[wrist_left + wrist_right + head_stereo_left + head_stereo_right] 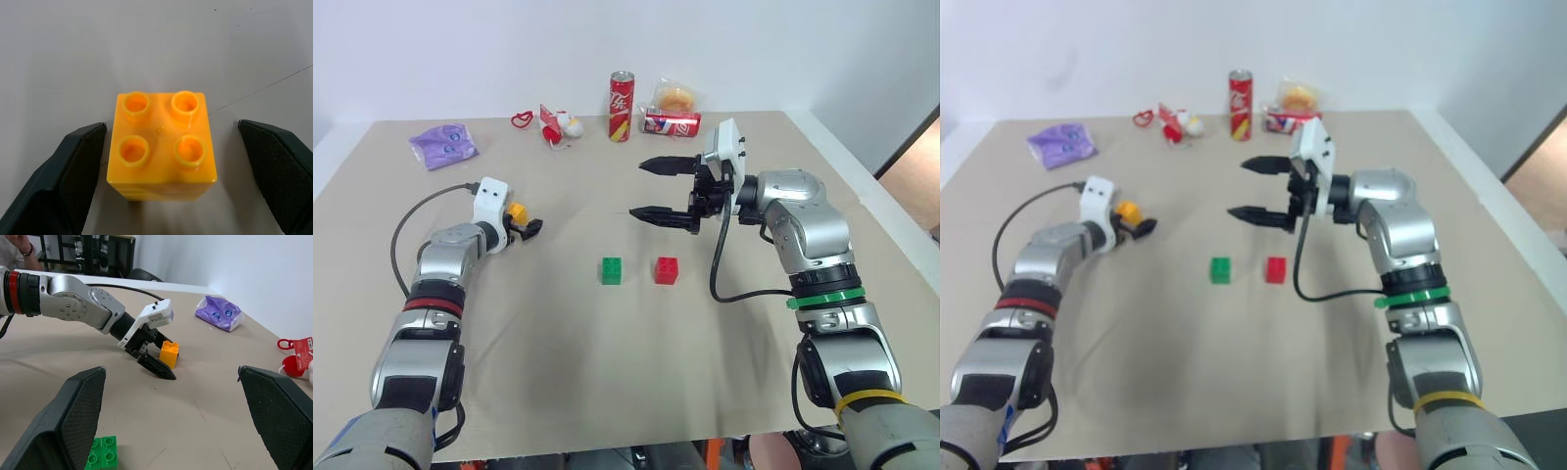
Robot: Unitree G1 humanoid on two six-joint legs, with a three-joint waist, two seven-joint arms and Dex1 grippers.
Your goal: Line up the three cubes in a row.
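Left wrist view, yellow cube [161,147], four round studs, upright between spread left fingers [63,181], right fingers [661,213] spread.

Left tool [161,161] – right tool [654,188] – agape

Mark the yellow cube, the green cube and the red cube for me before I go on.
yellow cube [161,147]: left wrist view, centre of its studded top.
green cube [611,270]: left eye view, middle of its body.
red cube [667,270]: left eye view, middle of its body.
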